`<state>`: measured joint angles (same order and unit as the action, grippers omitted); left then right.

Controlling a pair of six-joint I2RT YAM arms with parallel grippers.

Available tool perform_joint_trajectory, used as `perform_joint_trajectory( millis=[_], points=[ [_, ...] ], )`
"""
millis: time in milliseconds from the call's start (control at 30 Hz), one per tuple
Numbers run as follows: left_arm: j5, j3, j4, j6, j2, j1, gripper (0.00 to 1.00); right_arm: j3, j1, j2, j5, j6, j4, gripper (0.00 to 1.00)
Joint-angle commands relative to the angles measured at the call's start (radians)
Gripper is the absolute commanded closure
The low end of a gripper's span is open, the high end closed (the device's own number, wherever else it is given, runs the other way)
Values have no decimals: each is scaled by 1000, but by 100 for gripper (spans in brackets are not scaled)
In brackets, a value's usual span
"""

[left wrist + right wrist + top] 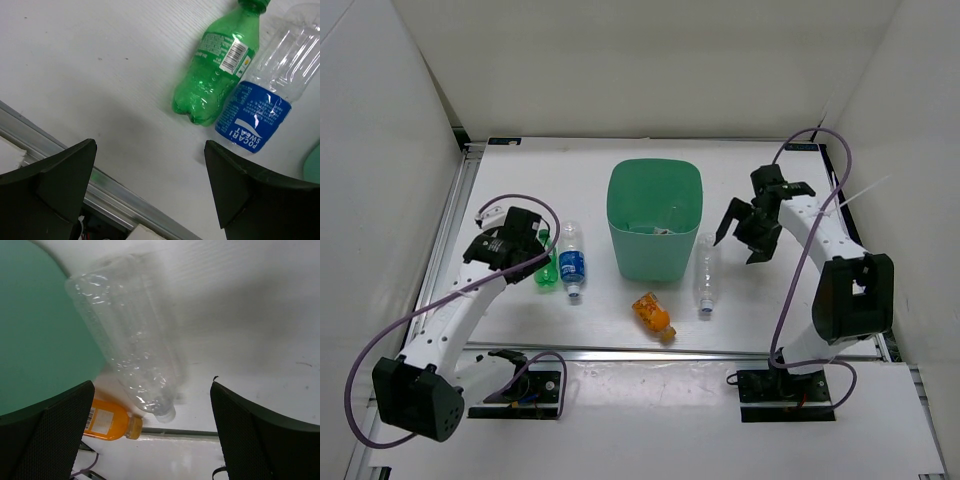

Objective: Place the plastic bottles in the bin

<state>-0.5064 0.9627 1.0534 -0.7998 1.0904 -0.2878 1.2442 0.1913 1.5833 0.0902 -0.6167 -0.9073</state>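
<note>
on the desk [550,165] left of the bin [655,250], the green bottle [215,75] lies below the spread left hand [150,147]; right hand [152,390] likewise spread. grip its waist, sparing the blue-labelled bottle [255,115] alongside.

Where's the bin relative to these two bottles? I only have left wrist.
Observer: In the top view the bin stands upright mid-table, to the right of both. The blue-label bottle lies nearer to it than the green bottle.
Operator: Any other bottles out on the table?
Observer: Two. An orange bottle lies in front of the bin, and a clear bottle lies along its right side.
Operator: Right gripper state?
Observer: The right gripper is open and holds nothing. In the top view it sits just right of the clear bottle.
</note>
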Motion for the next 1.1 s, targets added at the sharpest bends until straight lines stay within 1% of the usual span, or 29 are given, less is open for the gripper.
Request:
perform_joint_trajectory(
  millis=[0,100,233,300,367,467,500,533,567,633,667,700,733,767,800,833,867,900,967,1000,1067],
  points=[
    [66,-21,-24,14,-30,6,0,-31,20,27,72,35,111,0],
    [86,-21,-15,24,-30,6,0,-40,40,84,94,44,157,0],
    [95,-30,-6,33,-40,6,0,-49,51,170,121,34,169,0],
    [118,-41,-16,48,-50,6,0,-49,77,207,121,34,169,0],
    [118,-41,-16,57,-60,6,0,-49,77,253,111,34,169,1],
    [118,-51,-16,57,-60,6,0,-60,77,262,63,25,144,19],
    [108,-61,-16,57,-60,6,0,-51,77,230,45,25,131,34],
    [108,-61,-16,57,-60,6,0,-31,68,213,24,12,110,43],
    [108,-61,-16,57,-60,6,0,-5,68,193,-15,-6,55,50],
    [108,-61,-16,57,-60,15,0,65,48,104,-65,-26,-4,56],
    [108,-61,-16,48,-60,15,0,162,48,74,-84,-38,-49,56],
    [108,-61,-30,48,-60,15,0,222,37,22,-96,-38,-71,57],
    [108,-61,-30,48,-60,15,0,288,28,1,-96,-47,-91,62],
    [108,-73,-47,48,-49,15,0,357,28,-14,-96,-48,-108,64],
    [118,-73,-56,48,-49,15,0,489,28,-26,-96,-60,-120,64],
    [118,-73,-56,48,-40,15,0,553,28,-40,-75,-60,-130,64],
    [118,-73,-67,48,-29,15,0,613,28,-40,-35,-70,-130,64],
    [127,-73,-67,39,-17,15,0,724,28,-40,-11,-71,-114,64],
    [138,-62,-79,39,-5,15,0,825,55,-13,19,-71,-87,64],
    [138,-50,-79,39,9,15,0,903,68,-2,31,-71,-87,64],
    [138,-38,-88,39,22,15,0,943,114,33,31,-40,-56,63]
  ],
)
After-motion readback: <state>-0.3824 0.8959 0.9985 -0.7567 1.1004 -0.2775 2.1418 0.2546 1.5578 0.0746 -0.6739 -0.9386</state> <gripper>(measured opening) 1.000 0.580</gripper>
